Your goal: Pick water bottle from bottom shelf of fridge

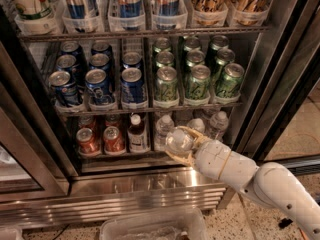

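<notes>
In the camera view my gripper (176, 144) is shut on a small clear water bottle (179, 140). It holds the bottle by its sides, just in front of the bottom shelf (125, 163) of the fridge (280, 64), right of centre. The white arm reaches in from the lower right. More clear bottles (218, 124) stand behind it on the rack. A dark brown white-capped bottle (136, 134) and red cans (89, 141) stand to its left.
Blue cans (100, 84) and green cans (192, 81) fill the rack above. The black-edged door frame (300, 79) stands close on the right. A ribbed steel base panel (100, 204) runs below, with a clear plastic bin (150, 226) on the floor.
</notes>
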`<state>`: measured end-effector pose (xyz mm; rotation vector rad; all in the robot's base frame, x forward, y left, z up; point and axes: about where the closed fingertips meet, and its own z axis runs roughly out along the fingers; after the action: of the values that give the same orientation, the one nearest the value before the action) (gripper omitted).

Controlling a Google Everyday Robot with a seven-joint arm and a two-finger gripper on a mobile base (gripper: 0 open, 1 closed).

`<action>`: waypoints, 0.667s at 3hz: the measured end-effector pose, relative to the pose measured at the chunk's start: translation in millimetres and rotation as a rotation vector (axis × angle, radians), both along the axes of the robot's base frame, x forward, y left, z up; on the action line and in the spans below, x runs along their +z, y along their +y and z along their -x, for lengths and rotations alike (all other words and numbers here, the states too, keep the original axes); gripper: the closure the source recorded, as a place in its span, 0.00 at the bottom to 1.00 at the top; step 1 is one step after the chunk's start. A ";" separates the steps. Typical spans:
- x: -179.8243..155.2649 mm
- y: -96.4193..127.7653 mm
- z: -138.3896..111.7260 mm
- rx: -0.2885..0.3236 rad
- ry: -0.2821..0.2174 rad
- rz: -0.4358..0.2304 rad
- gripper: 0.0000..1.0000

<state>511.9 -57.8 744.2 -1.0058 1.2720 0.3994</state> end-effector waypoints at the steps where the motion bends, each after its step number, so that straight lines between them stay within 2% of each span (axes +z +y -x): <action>1: 19.0 5.7 25.9 0.099 0.053 -0.007 1.00; 2: 30.5 11.2 46.0 0.210 0.148 -0.051 1.00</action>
<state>465.8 -46.6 774.7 -1.0863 1.2849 0.6750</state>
